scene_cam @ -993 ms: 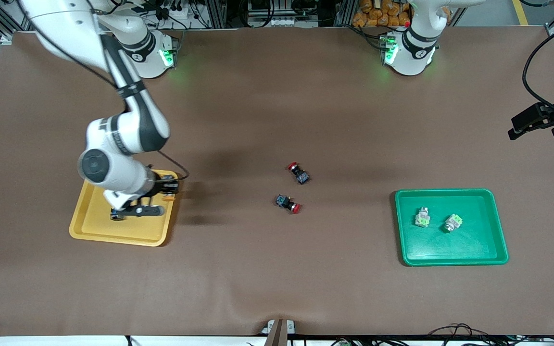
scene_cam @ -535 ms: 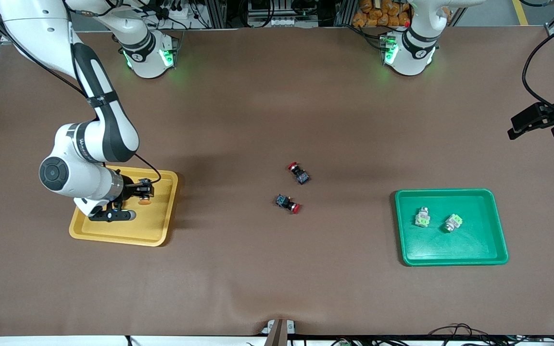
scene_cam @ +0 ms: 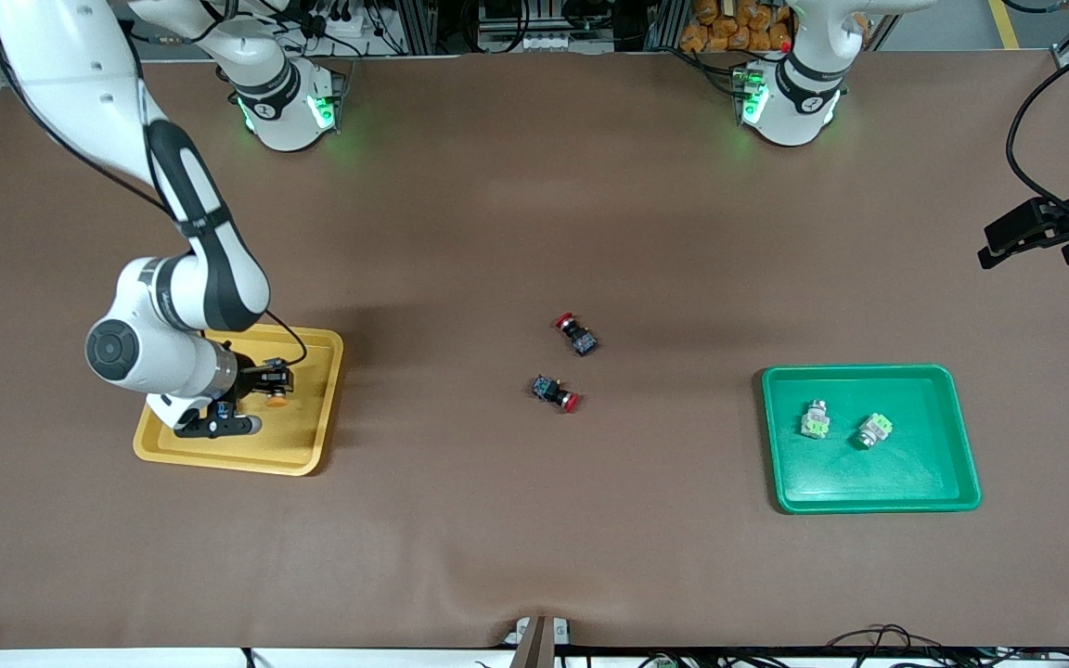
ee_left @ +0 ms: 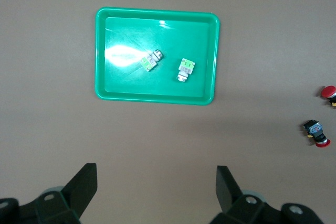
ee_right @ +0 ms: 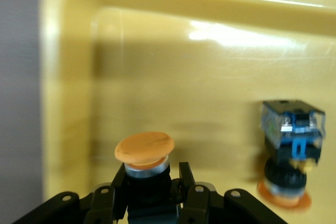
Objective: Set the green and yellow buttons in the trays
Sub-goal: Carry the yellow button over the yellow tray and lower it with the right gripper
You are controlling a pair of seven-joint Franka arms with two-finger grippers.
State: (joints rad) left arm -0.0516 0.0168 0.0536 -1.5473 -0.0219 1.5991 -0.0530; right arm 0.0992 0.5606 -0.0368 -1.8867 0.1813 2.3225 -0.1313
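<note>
Right wrist view, yellow-capped button point(ee_right: 145, 156) pinched between the right gripper point(ee_right: 149, 187) fingers, cap poking past the tips, over the yellow tray point(ee_right: 68, 77), second yellow button point(ee_right: 289, 150) lying in it, left gripper point(ee_left: 156, 187) spread wide, near the green tray point(ee_left: 207, 51) with two green buttons point(ee_left: 151, 60).

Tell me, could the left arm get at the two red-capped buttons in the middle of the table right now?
Probably yes: the left gripper hangs open and empty above bare table near the green tray, and nothing stands between it and the red-capped buttons.
</note>
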